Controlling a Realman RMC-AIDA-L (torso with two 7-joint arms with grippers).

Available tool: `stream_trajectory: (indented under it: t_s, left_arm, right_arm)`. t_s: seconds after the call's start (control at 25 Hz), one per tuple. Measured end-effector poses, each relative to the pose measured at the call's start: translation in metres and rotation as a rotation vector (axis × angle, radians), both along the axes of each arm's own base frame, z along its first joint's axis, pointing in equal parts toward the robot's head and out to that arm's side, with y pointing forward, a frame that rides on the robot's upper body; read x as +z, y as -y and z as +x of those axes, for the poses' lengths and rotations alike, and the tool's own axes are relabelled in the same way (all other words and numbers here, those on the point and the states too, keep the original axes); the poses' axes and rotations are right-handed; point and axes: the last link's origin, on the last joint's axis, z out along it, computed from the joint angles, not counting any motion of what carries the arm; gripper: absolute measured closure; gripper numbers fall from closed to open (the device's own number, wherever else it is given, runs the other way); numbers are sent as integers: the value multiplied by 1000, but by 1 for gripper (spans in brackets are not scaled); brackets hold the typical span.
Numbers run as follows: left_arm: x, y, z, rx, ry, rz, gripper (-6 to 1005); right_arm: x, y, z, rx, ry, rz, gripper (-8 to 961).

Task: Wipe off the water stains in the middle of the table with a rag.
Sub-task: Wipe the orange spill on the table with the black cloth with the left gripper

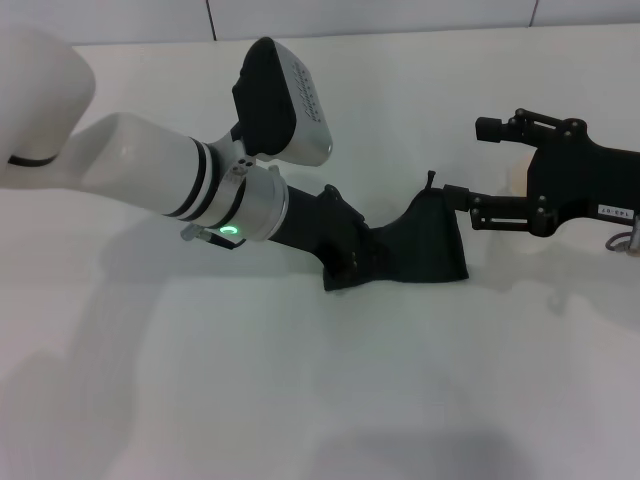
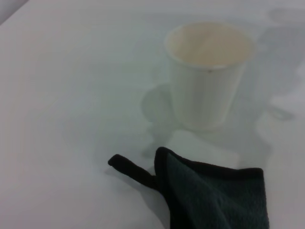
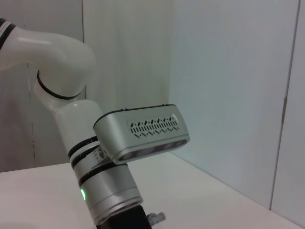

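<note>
Head view: the left arm reaches in from 9 o'clock across the white table (image 1: 300, 400), and its left gripper (image 1: 352, 252) lies low at the centre, its black body merging with the rag (image 1: 425, 245); it appears to grip the cloth's near edge, though the fingers themselves are hidden. The rag sits bunched at the middle of the tabletop, its small loop tag (image 1: 431, 180) standing up at 12 o'clock of the cloth. The right gripper (image 1: 480, 160) enters from 3 o'clock with its two fingers spread apart, holding nothing; the lower finger (image 1: 470, 198) touches or just overlaps the rag's 3 o'clock edge. The water stains cannot be made out here. Left wrist view: a corner of the dark rag (image 2: 214, 195) with its loop tag (image 2: 131, 168) lies on the table (image 2: 71, 95), and a white paper cup (image 2: 207, 76) stands upright near it, apart from the cloth. Right wrist view: the left arm's wrist and its grey camera housing (image 3: 143, 131) are seen over the table against a pale wall (image 3: 228, 86)
</note>
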Motion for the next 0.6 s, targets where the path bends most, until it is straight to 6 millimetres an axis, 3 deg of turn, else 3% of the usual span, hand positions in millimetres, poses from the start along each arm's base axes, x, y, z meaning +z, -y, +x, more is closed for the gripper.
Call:
stream_trajectory:
  t_s: [0.6]
  left_arm:
    - [7,-12,-8,-4,-49,65,896]
  right_arm:
    - [0,2,2,-5,0,-1,96]
